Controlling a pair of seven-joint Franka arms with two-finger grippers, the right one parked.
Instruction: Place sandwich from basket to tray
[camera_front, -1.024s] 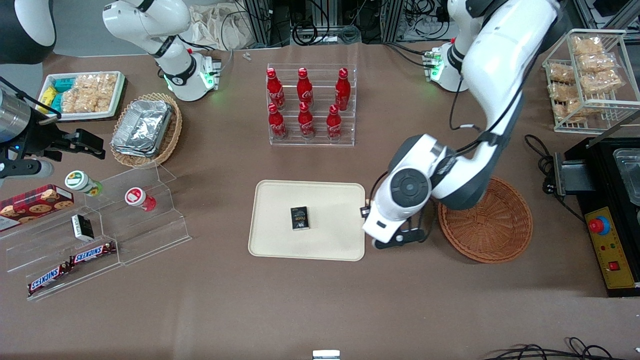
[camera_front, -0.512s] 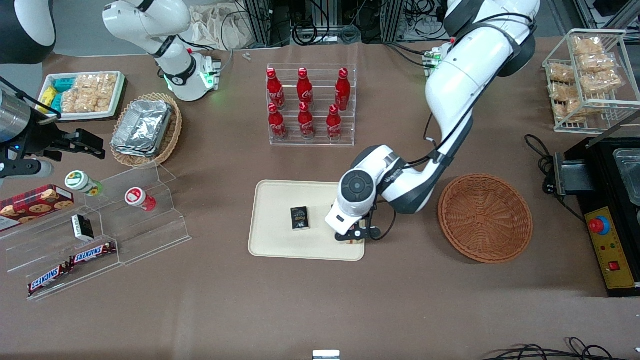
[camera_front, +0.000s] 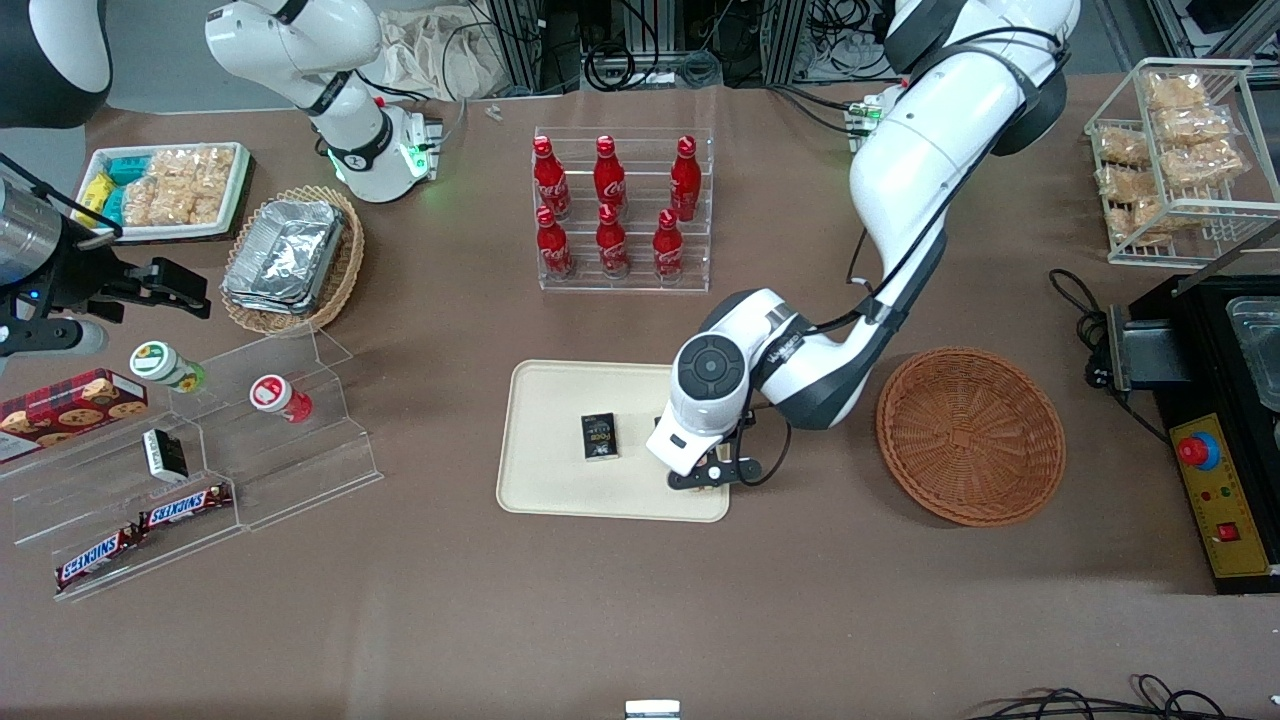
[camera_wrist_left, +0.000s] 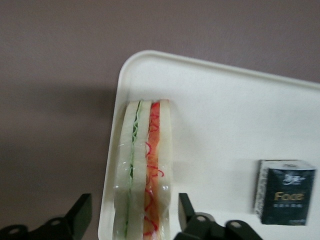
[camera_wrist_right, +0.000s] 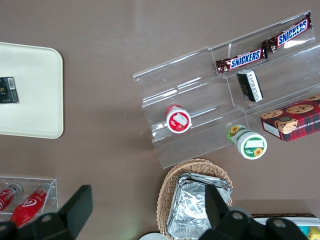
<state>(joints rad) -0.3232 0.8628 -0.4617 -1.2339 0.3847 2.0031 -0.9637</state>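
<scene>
Standing at the tray (camera_wrist_left: 240, 125) rim, sandwich (camera_wrist_left: 142, 170) between open fingers (camera_wrist_left: 80, 215), just released.

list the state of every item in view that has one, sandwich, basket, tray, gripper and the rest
triangular white-bread sandwich: on the tray's corner, standing on edge between the fingers
left arm's gripper: low over the tray, open, fingers clear of the sandwich
round reddish-brown wicker basket: empty
cream rectangular plastic tray: holds the sandwich and a small black box, lying flat
red cola bottles: upright, capped
</scene>
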